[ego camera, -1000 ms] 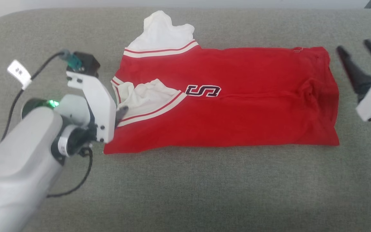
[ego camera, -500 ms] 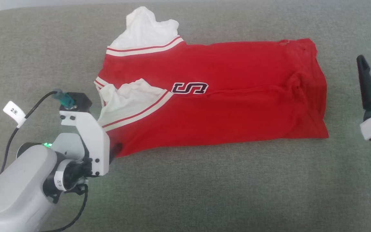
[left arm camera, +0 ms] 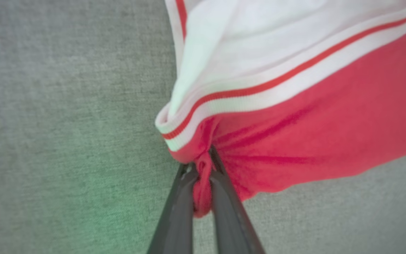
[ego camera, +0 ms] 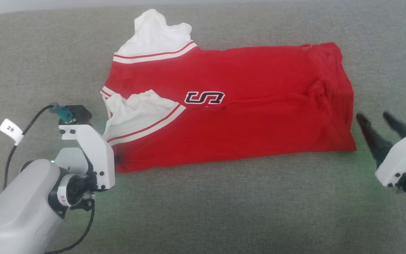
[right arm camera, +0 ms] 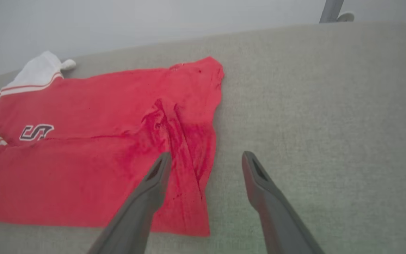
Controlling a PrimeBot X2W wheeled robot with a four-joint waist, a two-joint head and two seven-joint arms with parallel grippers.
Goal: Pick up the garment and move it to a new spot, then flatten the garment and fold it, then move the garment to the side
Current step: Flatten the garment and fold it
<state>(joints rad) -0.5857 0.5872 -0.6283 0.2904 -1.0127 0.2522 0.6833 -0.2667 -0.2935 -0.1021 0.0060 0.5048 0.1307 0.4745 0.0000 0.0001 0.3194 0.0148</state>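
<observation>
Red cloth is bunched tight between the fingers of the left gripper (left arm camera: 203,160), which has closed on the near left corner of the shirt (ego camera: 241,123), just under the striped band (left arm camera: 259,91) of a white sleeve (ego camera: 136,113). The pinch looks small, a nub of fabric rather than a deep bite. The right gripper (right arm camera: 206,158) stands wide open and holds nothing, poised at the near right corner; whether a finger touches the cloth cannot be told.

To do this step well, I would have the right gripper close on that hem corner through all its layers before anything rises, then lift both ends together, keeping the near edge taut so the fold does not fall open.

The shirt lies folded in the middle of the grey cushion (ego camera: 224,211), its long axis running left to right across the robot's front. The sleeve end points to the robot's left and the hem to its right.
</observation>
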